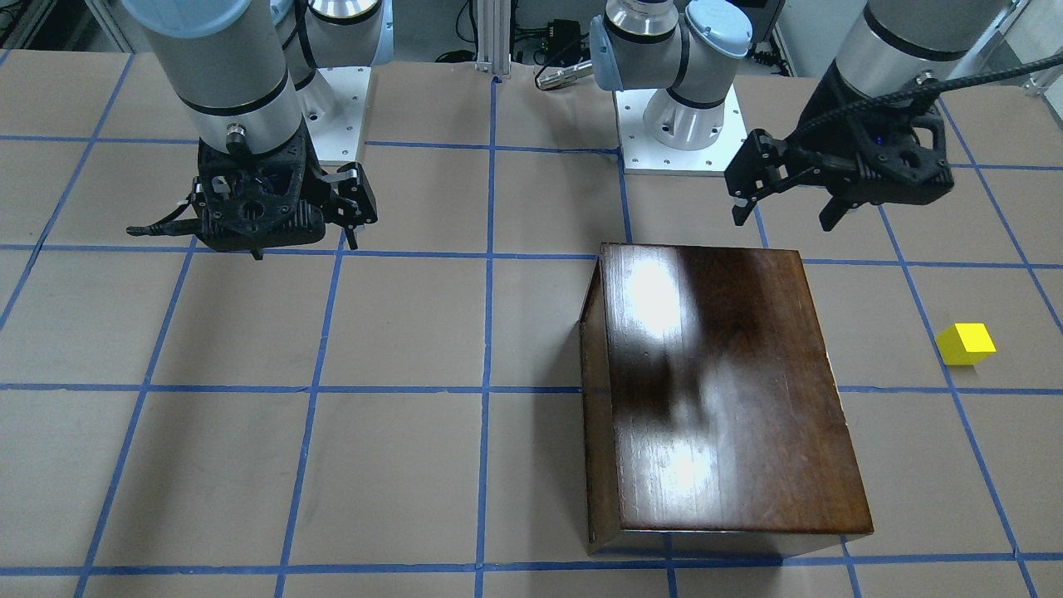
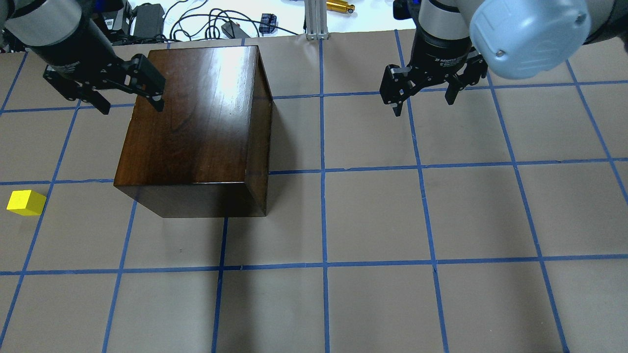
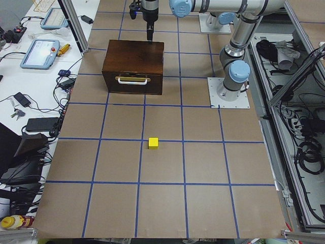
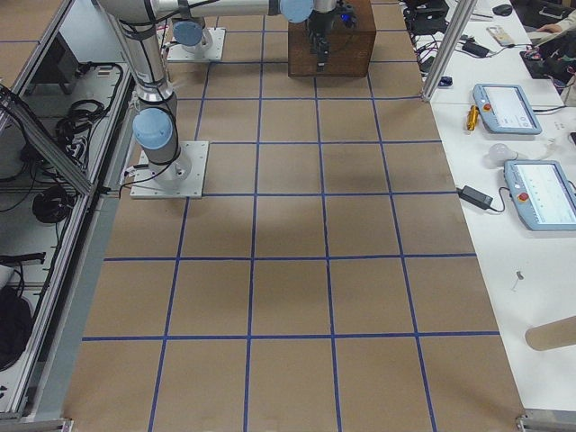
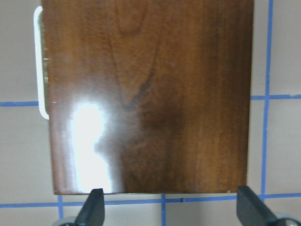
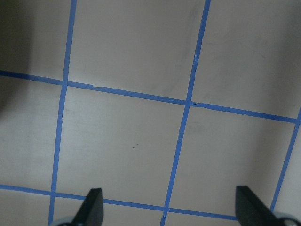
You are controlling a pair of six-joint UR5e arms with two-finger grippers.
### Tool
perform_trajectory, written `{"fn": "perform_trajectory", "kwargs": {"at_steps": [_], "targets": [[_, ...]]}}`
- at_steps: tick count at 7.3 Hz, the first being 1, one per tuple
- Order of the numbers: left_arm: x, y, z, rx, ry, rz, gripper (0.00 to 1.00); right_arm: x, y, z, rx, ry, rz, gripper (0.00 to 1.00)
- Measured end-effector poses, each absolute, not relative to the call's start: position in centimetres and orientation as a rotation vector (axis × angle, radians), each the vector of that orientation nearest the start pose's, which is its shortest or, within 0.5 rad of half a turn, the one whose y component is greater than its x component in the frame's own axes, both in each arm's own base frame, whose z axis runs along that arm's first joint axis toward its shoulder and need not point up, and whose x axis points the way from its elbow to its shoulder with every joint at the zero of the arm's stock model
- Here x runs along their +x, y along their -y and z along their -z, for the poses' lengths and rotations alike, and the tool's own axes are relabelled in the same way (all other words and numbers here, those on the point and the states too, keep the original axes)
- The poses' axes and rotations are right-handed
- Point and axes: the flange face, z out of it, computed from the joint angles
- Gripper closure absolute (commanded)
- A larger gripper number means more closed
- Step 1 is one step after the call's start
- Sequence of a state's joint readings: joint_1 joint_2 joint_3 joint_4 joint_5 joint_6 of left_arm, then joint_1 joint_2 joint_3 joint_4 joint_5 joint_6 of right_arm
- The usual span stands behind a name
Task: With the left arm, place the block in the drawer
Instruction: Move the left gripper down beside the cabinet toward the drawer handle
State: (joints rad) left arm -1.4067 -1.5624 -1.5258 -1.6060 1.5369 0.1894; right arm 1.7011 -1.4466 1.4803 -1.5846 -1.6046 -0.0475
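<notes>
The yellow block (image 1: pixel 966 343) lies on the table on the robot's left, apart from the box; it also shows in the overhead view (image 2: pixel 26 202) and the exterior left view (image 3: pixel 153 143). The dark brown box (image 2: pixel 196 117) holds the drawer (image 3: pixel 133 84), which is shut; its front panel with a pale handle faces the block. My left gripper (image 2: pixel 131 100) is open and empty, high above the box top (image 5: pixel 146 94); it also shows in the front-facing view (image 1: pixel 785 220). My right gripper (image 2: pixel 422 105) is open and empty over bare table (image 6: pixel 141 141).
The table is brown paper with a blue tape grid (image 2: pixel 324 171). Both arm bases (image 1: pixel 677 124) stand at the robot's edge. Cables and devices (image 2: pixel 147 14) lie beyond the far edge. Teach pendants (image 4: pixel 508 108) rest on a side bench.
</notes>
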Motion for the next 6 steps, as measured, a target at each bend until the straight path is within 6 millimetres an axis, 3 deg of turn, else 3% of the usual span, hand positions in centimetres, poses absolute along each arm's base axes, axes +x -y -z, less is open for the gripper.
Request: {"fn": "perform_trajectory", "kwargs": {"at_steps": [6], "targets": [[14.9,49.0,-49.8,0.149,-3.185,-0.003,0.0,19.9,52.1,-46.9,-0.283,-3.163,-0.029,0.0]]}}
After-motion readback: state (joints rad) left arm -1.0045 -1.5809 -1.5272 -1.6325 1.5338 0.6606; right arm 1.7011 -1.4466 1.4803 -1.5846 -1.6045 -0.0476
